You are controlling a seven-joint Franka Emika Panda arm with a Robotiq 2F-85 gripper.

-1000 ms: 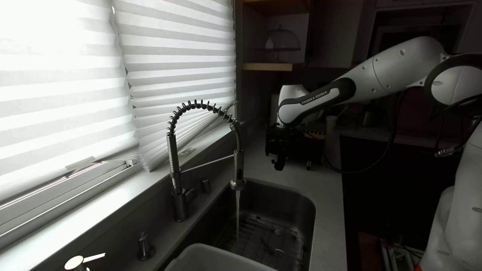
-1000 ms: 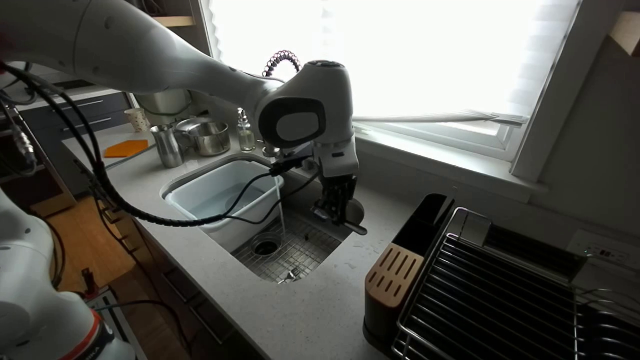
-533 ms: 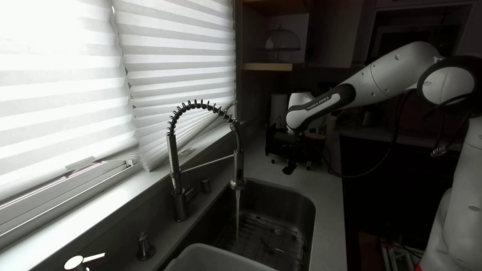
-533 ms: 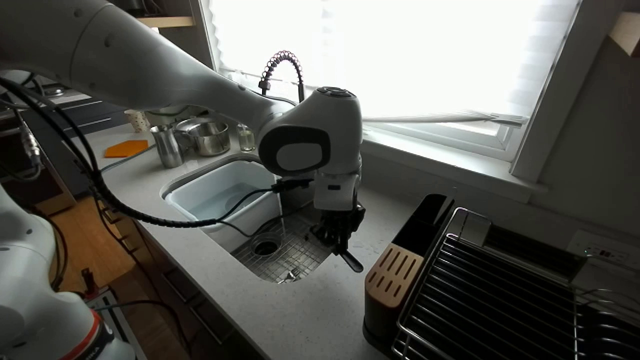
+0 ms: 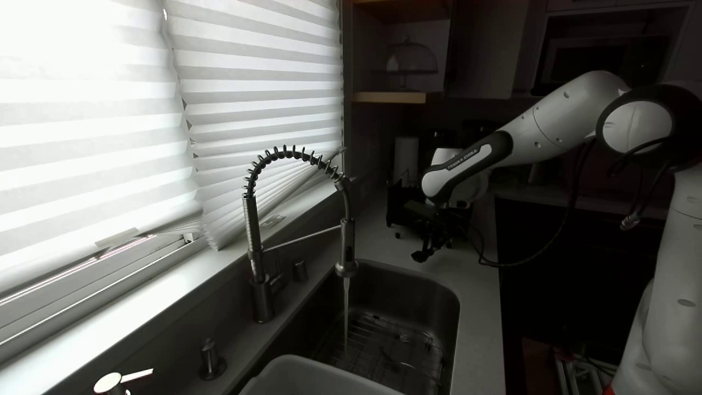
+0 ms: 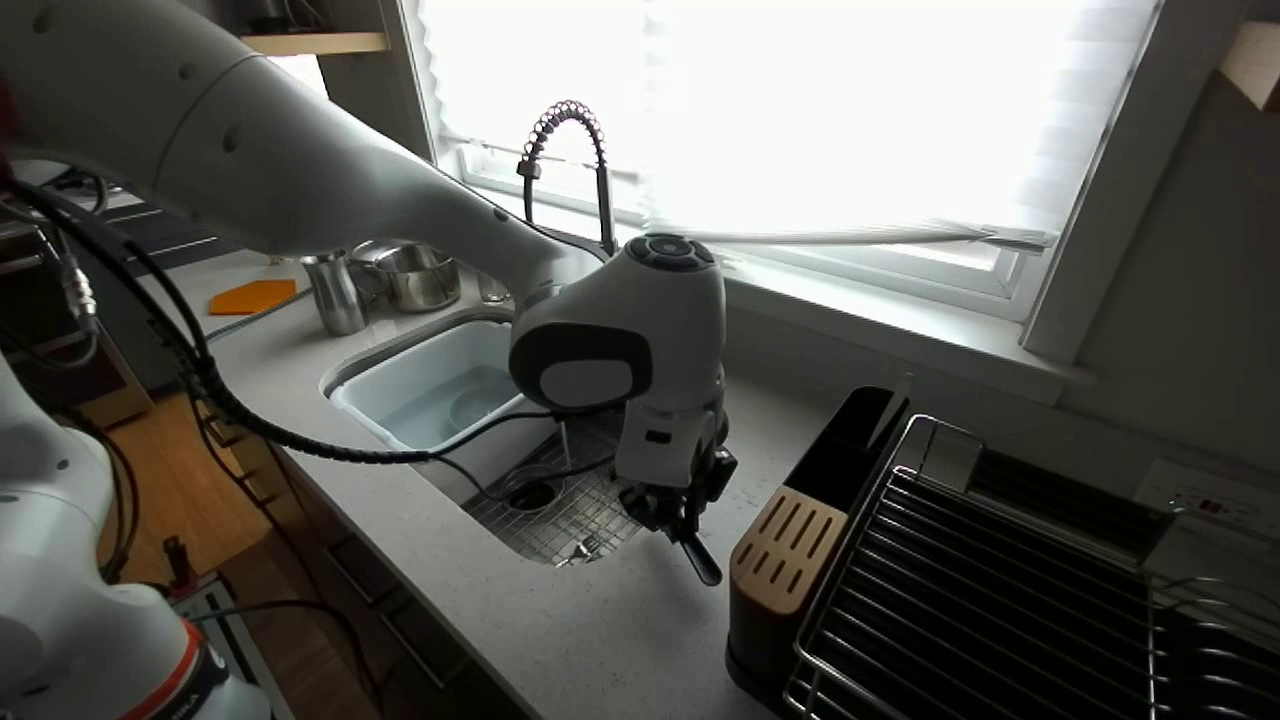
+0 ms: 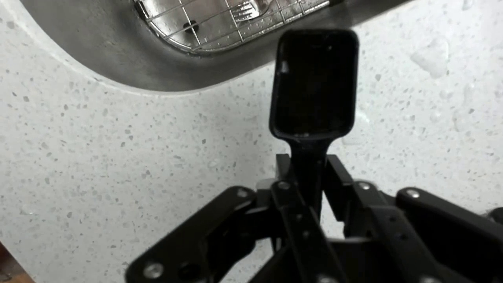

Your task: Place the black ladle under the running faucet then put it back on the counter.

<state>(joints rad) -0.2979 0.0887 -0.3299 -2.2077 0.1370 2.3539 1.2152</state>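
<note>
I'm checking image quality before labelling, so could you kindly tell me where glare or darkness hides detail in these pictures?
In both exterior views, strong backlight bleaches parts of the window blind; in an exterior view, the shadowed gripper nearly merges with the dark dish rack; in the wrist view, the speckled counter reads clearly, but the black ladle shows as an almost flat black shape.

A pleated blind (image 5: 258, 66) is glowing white and hanging askew above a window sill (image 6: 880, 305); a grey wall (image 6: 1180, 330) is standing in shade; brown flooring (image 6: 150, 465) is catching light; a wooden shelf (image 5: 389, 97) is jutting from shadow.
</note>
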